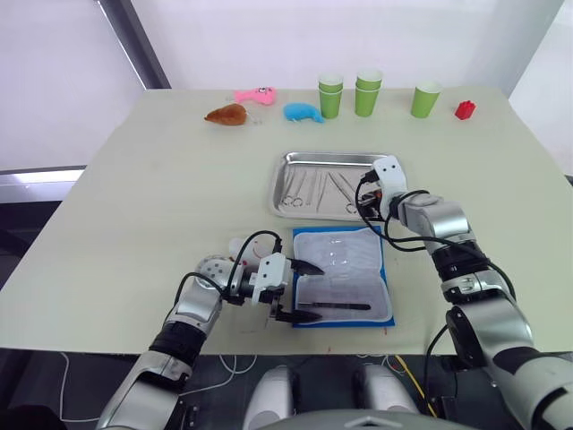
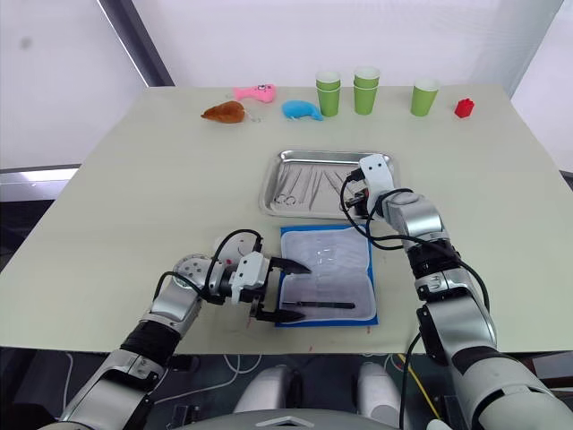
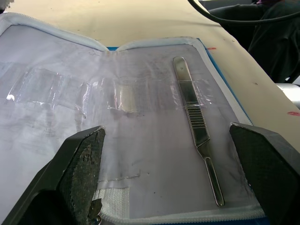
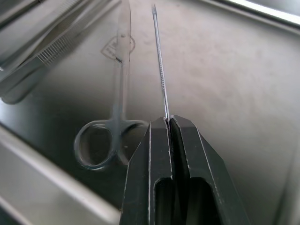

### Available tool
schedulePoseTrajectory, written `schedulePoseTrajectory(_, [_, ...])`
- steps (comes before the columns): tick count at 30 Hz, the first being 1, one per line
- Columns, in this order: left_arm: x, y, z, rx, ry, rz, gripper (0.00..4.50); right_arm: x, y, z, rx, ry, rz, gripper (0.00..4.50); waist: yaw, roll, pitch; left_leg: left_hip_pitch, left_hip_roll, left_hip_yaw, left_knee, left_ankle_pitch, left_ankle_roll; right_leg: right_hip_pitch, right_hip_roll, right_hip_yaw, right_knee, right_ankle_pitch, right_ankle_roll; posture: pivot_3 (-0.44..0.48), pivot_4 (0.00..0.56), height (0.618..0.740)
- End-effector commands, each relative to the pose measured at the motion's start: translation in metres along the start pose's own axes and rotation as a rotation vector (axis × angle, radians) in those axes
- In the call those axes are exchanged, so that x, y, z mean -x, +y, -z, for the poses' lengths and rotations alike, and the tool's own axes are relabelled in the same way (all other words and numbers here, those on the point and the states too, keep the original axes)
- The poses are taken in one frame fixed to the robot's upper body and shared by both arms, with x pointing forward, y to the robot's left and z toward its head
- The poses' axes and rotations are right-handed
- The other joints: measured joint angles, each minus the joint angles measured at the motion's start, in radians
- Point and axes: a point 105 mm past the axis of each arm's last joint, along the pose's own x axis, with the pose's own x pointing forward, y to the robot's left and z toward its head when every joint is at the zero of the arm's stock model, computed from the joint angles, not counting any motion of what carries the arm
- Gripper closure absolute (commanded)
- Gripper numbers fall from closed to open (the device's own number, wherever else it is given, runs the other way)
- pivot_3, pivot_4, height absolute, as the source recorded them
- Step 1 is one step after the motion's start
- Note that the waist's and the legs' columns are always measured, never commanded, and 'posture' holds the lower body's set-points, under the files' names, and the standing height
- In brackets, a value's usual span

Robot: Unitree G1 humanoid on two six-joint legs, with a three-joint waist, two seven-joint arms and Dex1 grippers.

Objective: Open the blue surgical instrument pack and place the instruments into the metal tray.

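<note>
From the head cameras I see the blue pack [image 1: 342,276] lying unzipped and flat on the table [image 1: 134,197], pale lining up, right at the near edge. The metal tray [image 1: 283,170] sits just beyond it at 12 o'clock and already holds several instruments [image 1: 309,186]. On the lining one dark tool [image 1: 336,306] remains, near the pack's 6 o'clock edge. So I judge the job mostly done: pack open, most tools moved, one being delivered, one left. My left gripper [image 1: 299,291] waits at the pack's 9 o'clock side with its fingers spread wide, holding nothing. My right gripper [image 1: 365,199] is down at the tray's 4 o'clock corner. Green cups [image 1: 330,95] and small toys [image 1: 238,114] stand well apart at the far edge.

The left wrist camera gives me what the head cannot: the last tool is a flat steel handle [image 3: 194,119], its upper part tucked under a clear strap [image 3: 119,93]; the other pockets look empty.

The right wrist camera shows my right fingers pinched tight on a thin needle-like probe [image 4: 159,61] over the tray floor, beside ring-handled scissors [image 4: 115,110] and forceps [image 4: 51,44]. Whether the probe's tip touches the steel, I cannot tell.
</note>
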Motion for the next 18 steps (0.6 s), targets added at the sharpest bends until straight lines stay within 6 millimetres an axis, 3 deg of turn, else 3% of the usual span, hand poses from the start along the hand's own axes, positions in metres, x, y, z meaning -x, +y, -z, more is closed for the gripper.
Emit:
schedulePoseTrajectory(1, [-0.01, -0.038, 0.045, 0.194, 0.111, 0.089, 0.0, 0.0, -0.001, -0.014, 0.021, -0.041, 0.007, 4.43, -0.001, 0.0, 0.0, 0.0, 0.0, 0.0, 0.0, 0.0, 0.0, 0.0, 0.0, 0.0, 0.0, 0.0, 0.0, 0.0, 0.15, 0.739])
schedulePoseTrajectory(12, [-0.009, -0.037, 0.044, 0.195, 0.113, 0.088, 0.0, 0.0, 0.015, -0.01, 0.005, -0.029, -0.059, 4.43, -0.002, 0.0, 0.0, 0.0, 0.0, 0.0, 0.0, 0.0, 0.0, 0.0, 0.0, 0.0, 0.0, 0.0, 0.0, 0.0, 0.15, 0.739])
schedulePoseTrajectory(14, [-0.01, -0.036, 0.044, 0.193, 0.113, 0.089, 0.0, 0.001, 0.013, -0.01, 0.008, -0.031, -0.054, 3.86, -0.001, 0.0, 0.0, 0.0, 0.0, 0.0, 0.0, 0.0, 0.0, 0.0, 0.0, 0.0, 0.0, 0.0, 0.0, 0.0, 0.15, 0.739])
schedulePoseTrajectory(15, [-0.01, -0.035, 0.043, 0.193, 0.113, 0.089, 0.0, 0.002, 0.012, -0.012, 0.01, -0.036, -0.051, 2.99, -0.002, 0.0, 0.0, 0.0, 0.0, 0.0, 0.0, 0.0, 0.0, 0.0, 0.0, 0.0, 0.0, 0.0, 0.0, 0.0, 0.15, 0.739])
schedulePoseTrajectory(17, [-0.01, -0.035, 0.043, 0.193, 0.114, 0.09, 0.0, 0.004, 0.01, -0.015, 0.013, -0.05, -0.047, 2.76, -0.002, 0.0, 0.0, 0.0, 0.0, 0.0, 0.0, 0.0, 0.0, 0.0, 0.0, 0.0, 0.0, 0.0, 0.0, 0.0, 0.15, 0.739])
schedulePoseTrajectory(18, [-0.009, -0.035, 0.043, 0.193, 0.114, 0.09, 0.0, 0.005, 0.01, -0.017, 0.013, -0.056, -0.048, 2.22, -0.002, 0.0, 0.0, 0.0, 0.0, 0.0, 0.0, 0.0, 0.0, 0.0, 0.0, 0.0, 0.0, 0.0, 0.0, 0.0, 0.15, 0.739])
